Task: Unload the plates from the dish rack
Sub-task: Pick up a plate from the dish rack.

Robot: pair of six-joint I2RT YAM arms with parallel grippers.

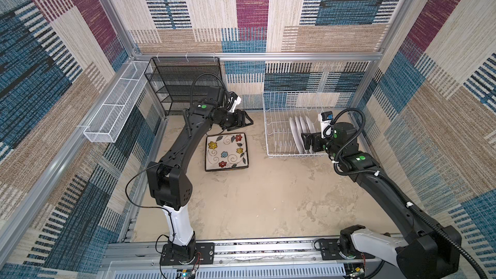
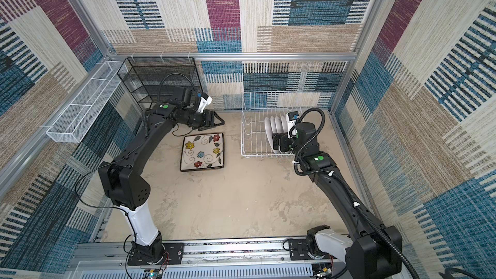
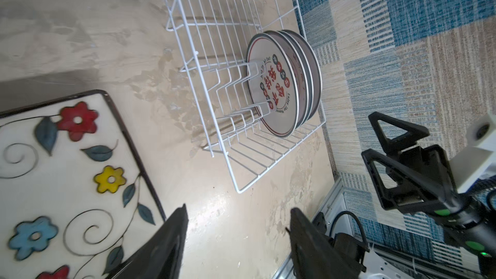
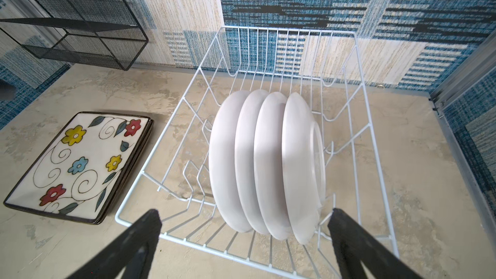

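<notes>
I read this as the round-plate step. Right gripper is spread wide, empty, facing the dish rack at its near end, not touching. Rack holds four round plates on edge, bunched at one side; remaining slots bare. Square plates sit stacked flat on the table beside the rack. Left gripper is spread, empty, near the stack's far edge. Next I need to pinch the nearest rim and lift straight up, clear of the wires. Black mesh shelf, white basket: nothing seen inside.
</notes>
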